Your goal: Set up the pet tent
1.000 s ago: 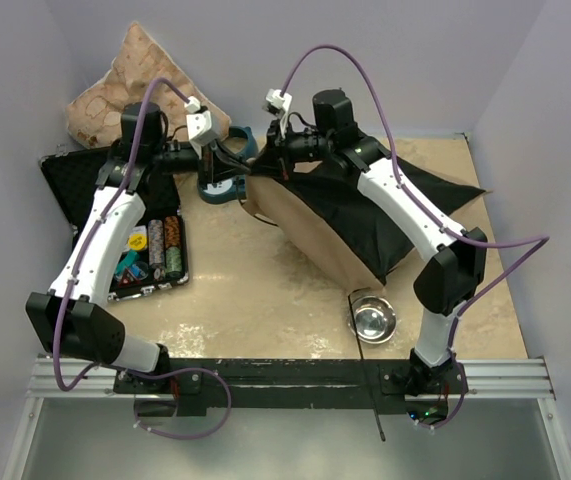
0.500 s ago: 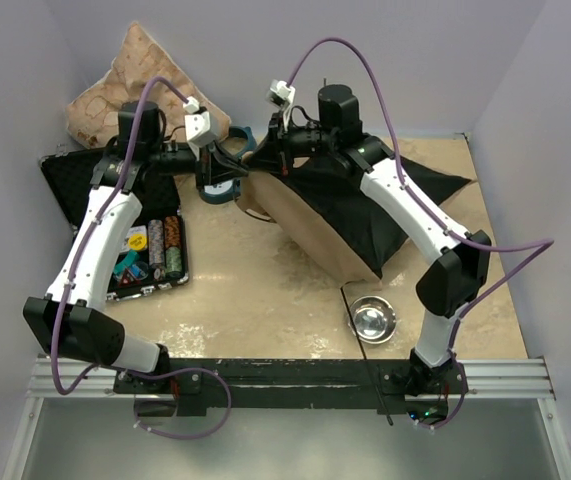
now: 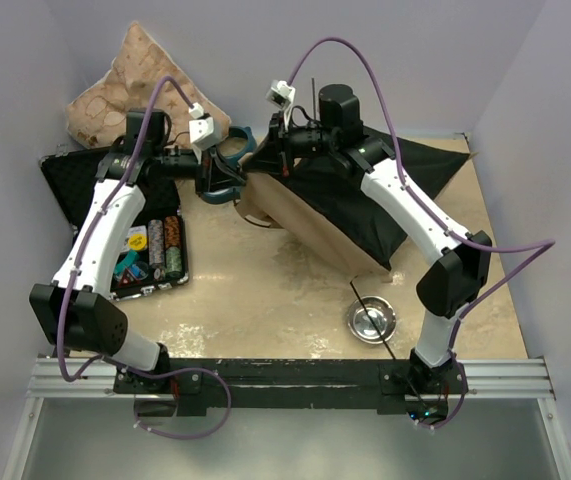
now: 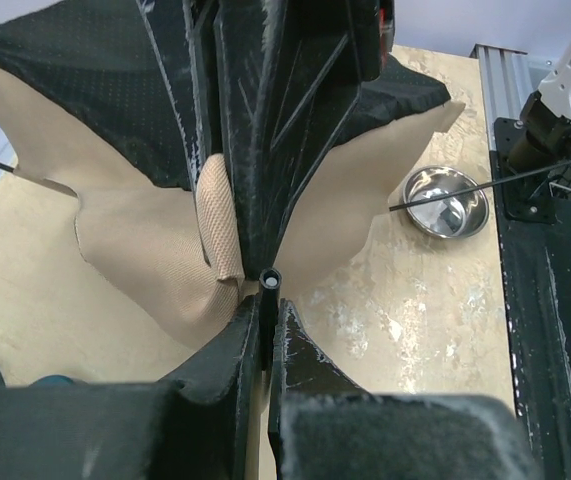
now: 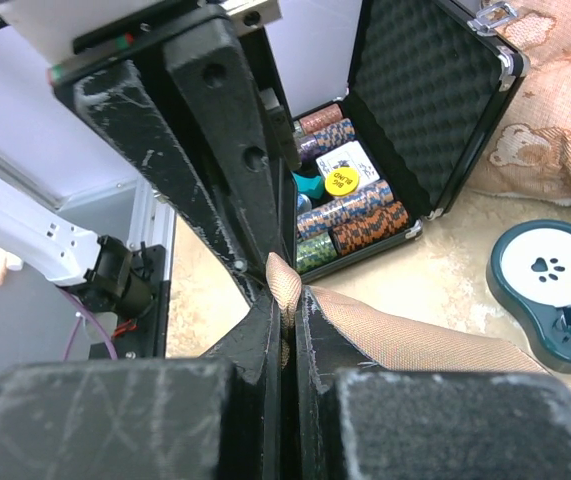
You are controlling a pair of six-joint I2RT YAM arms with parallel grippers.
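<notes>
The pet tent [image 3: 310, 222] lies collapsed at the table's middle right, tan outside with black lining [image 3: 365, 195] spread behind it. My two grippers meet tip to tip at its left corner. The left gripper [image 4: 267, 300] is shut on the end of a thin dark pole [image 4: 268, 277]. The right gripper [image 5: 285, 300] is shut on a fold of the tan tent fabric [image 5: 287, 275], held well above the table. In the top view the left gripper [image 3: 231, 173] and right gripper [image 3: 256, 167] are nearly touching. Another thin pole [image 3: 363, 301] slants across the near table.
A steel bowl [image 3: 363, 322] sits near the right arm's base. An open black case of poker chips [image 3: 155, 250] lies at the left. A teal pet feeder [image 5: 550, 290] stands behind the grippers, and a tan patterned pillow [image 3: 130, 85] leans in the back left corner.
The right arm has raised its fold of the tent fabric slightly. The loose pole by the bowl has swung and shifted up the table. Both grippers have stayed shut.
</notes>
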